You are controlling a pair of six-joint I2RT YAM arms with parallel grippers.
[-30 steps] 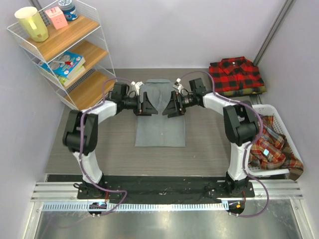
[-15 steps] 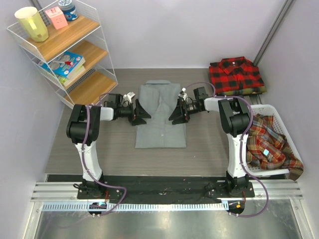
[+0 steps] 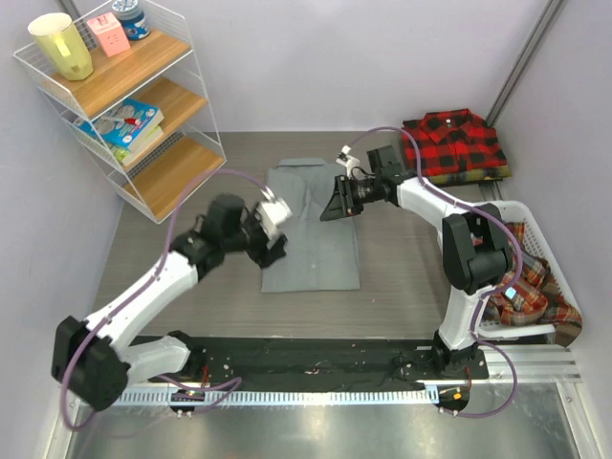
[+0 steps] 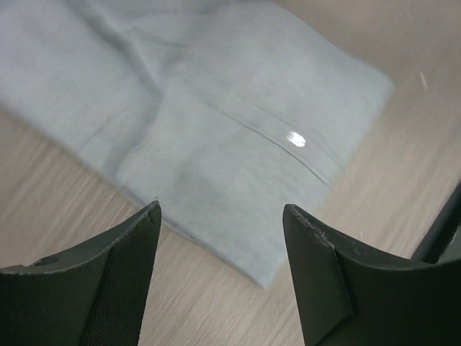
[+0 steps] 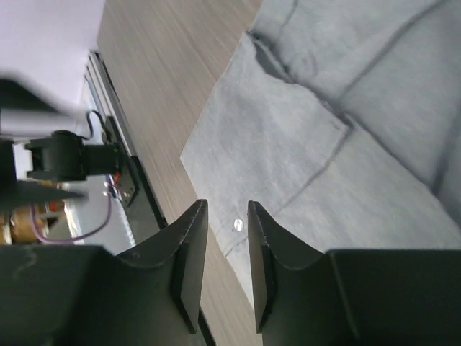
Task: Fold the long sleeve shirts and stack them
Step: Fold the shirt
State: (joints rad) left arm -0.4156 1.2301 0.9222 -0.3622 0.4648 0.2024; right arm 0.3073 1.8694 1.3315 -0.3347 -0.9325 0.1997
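1. The grey shirt [image 3: 316, 244] lay folded in the middle of the tabletop [image 3: 402, 277], collar to the far side.
2. The left hand [image 3: 271, 237] hung at the shirt's left edge. Its fingers were spread wide, with nothing between them.
3. The right hand [image 3: 335, 203] was at the shirt's right side, further back. Its fingers stood only a narrow gap apart and held nothing.
4. The red shirt [image 3: 451, 143] lay folded in the far right corner.
5. Plaid shirts [image 3: 521, 277] sat heaped in the basket [image 3: 516, 206] on the right, one spilling over its rim.
6. A shelf [image 3: 143, 105] stood at the far left.
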